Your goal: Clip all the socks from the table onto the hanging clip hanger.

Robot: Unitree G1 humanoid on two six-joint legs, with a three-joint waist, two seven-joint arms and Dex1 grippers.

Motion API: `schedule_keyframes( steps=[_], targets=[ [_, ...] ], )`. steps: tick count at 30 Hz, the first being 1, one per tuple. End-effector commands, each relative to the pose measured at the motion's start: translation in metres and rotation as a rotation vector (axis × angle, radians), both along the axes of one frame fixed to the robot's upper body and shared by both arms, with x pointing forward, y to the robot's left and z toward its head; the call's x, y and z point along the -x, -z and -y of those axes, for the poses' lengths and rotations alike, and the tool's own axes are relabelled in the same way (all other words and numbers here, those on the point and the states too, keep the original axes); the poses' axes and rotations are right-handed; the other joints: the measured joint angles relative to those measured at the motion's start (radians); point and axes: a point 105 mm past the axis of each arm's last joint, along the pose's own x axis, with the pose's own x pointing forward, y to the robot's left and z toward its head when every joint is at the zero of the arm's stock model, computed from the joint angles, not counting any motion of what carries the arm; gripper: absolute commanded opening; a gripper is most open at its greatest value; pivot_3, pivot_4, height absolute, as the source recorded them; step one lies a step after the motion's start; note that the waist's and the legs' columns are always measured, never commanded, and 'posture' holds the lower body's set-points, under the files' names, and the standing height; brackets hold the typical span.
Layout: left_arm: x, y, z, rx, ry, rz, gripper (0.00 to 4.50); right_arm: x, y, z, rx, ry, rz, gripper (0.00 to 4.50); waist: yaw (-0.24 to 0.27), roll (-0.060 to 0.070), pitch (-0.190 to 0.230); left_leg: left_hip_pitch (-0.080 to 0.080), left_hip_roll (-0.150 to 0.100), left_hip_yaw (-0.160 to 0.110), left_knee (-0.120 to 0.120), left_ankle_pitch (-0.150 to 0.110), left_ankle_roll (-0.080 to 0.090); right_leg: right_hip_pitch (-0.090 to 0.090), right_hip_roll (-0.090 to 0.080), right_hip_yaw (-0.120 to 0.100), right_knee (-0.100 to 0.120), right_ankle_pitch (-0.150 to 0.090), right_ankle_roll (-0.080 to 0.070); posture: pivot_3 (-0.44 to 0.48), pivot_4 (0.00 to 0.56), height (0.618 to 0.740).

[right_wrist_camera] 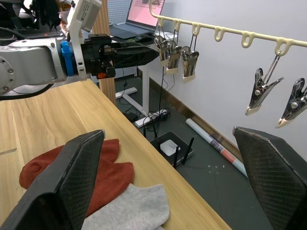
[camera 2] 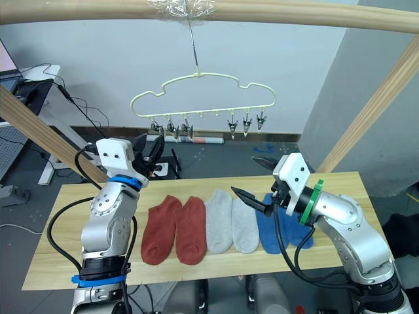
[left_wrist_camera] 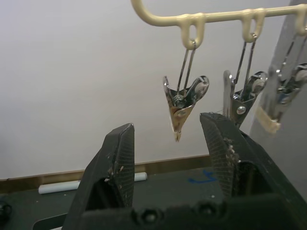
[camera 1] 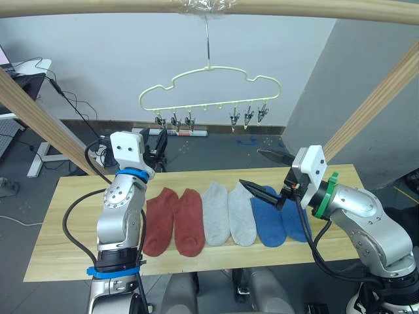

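Socks (camera 1: 226,216), 6 in a row on table (camera 1: 59,229), left gripper (left_wrist_camera: 168,143) agape below hanger clip (left_wrist_camera: 184,103), right gripper (camera 1: 265,175) spread wide above blue pair.

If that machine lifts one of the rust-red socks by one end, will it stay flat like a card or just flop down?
Probably flop: the rust-red knit sock lies limp and flat on the light wooden table, with soft rounded edges. It looks thin and likely light, so the small metal clips on the pale-yellow wire hanger should hold it.
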Motion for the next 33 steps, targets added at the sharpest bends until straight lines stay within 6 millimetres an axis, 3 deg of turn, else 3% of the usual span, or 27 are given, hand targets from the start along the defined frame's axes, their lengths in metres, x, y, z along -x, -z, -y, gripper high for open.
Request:
schedule_keyframes(
  steps=[1,14,27,33],
  targets=[
    [0.001,-0.019,0.004,-0.006,0.0,0.08,2.4,0.008,-0.015,-0.004,-0.009,-0.038,0.062,4.5,0.001,0.0,0.003,0.0,0.0,0.0,0.0,0.0,0.0,0.0,0.0,0.0,0.0,0.0,0.0,-0.12,0.3,0.74],
    [-0.002,-0.027,0.012,0.016,0.028,0.097,2.4,0.007,-0.013,-0.006,-0.01,-0.049,0.059,4.5,0.001,0.001,0.01,-0.001,0.0,-0.001,0.0,0.0,0.0,0.0,0.0,-0.001,-0.001,0.0,0.001,-0.104,0.298,0.74],
    [0.021,-0.016,0.013,-0.001,-0.012,0.093,2.4,0.01,-0.011,-0.003,-0.001,-0.045,0.059,4.5,0.001,0.001,0.012,-0.003,0.0,-0.001,-0.001,0.0,-0.001,-0.001,0.0,-0.001,-0.003,0.0,0.001,-0.109,0.295,0.74],
    [0.014,-0.019,0.018,-0.023,-0.016,0.107,2.4,0.01,-0.01,-0.003,0.001,-0.047,0.054,4.5,0.002,0.002,0.012,-0.004,0.0,-0.002,-0.001,0.0,-0.001,-0.001,0.0,-0.002,-0.005,0.0,0.002,-0.107,0.297,0.74]
  ],
)
